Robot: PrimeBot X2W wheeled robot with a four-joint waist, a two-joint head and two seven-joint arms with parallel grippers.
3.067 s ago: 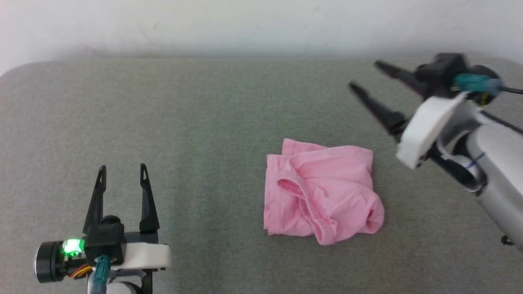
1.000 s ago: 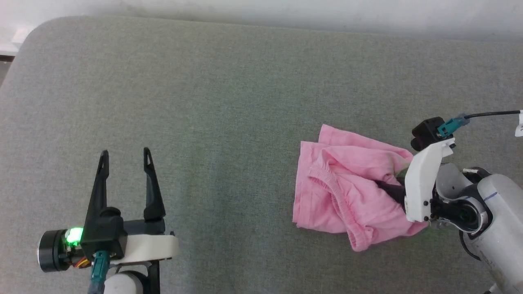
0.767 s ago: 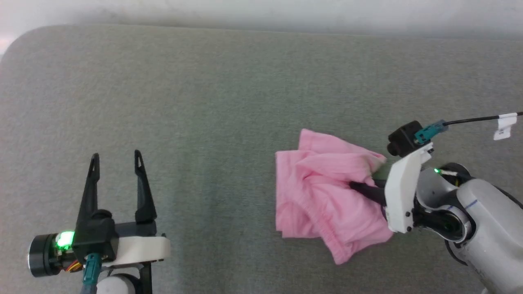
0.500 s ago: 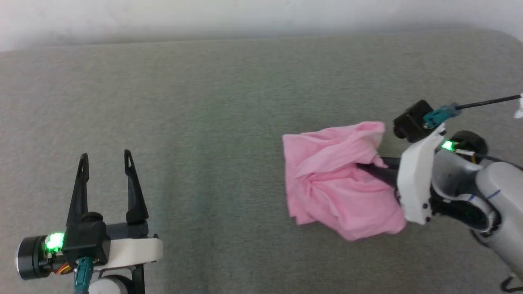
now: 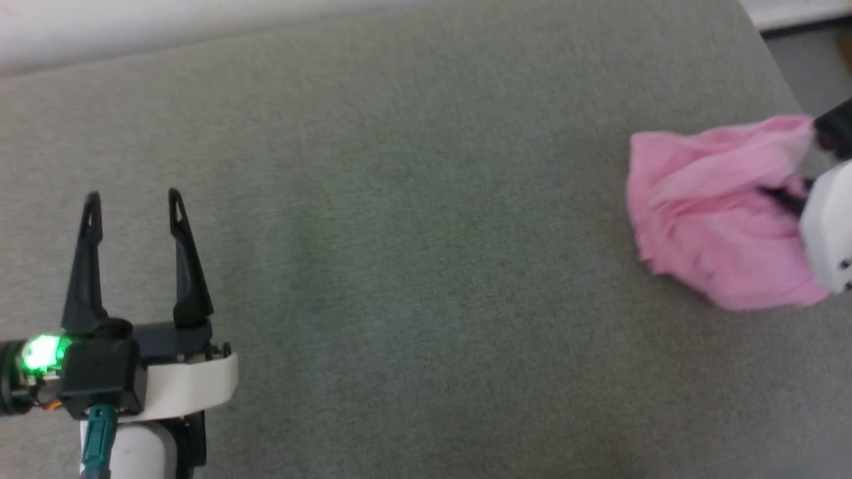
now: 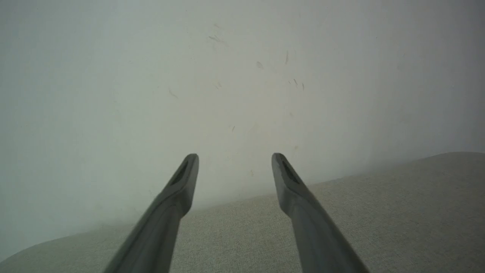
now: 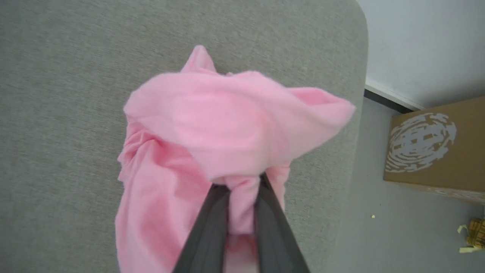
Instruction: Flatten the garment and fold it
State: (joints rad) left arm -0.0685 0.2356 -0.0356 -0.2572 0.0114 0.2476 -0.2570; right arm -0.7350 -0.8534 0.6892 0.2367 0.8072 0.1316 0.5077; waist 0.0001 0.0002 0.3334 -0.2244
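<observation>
The pink garment [image 5: 712, 206] hangs bunched at the right edge of the head view, lifted off the grey padded table [image 5: 413, 219]. My right gripper [image 7: 242, 182] is shut on a pinch of its cloth, and the garment [image 7: 227, 125] billows over and around the two dark fingers [image 7: 206, 231]. Its waistband and label are hidden in the folds. At the lower left, my left gripper [image 5: 133, 203] stands open and holds nothing, far from the cloth. The left wrist view has that gripper [image 6: 235, 159] pointing over the table toward a pale wall.
The table's rounded right corner [image 7: 360, 34] lies just beyond the garment. Past it is grey floor with a brown cardboard box [image 7: 435, 148] and small scraps [image 7: 471, 239]. A white wall [image 6: 242, 76] runs behind the table.
My right gripper came down onto the garment, shut on it and lifted it up and to the right, toward the table's corner. The head camera has swung. The left gripper stays open.
</observation>
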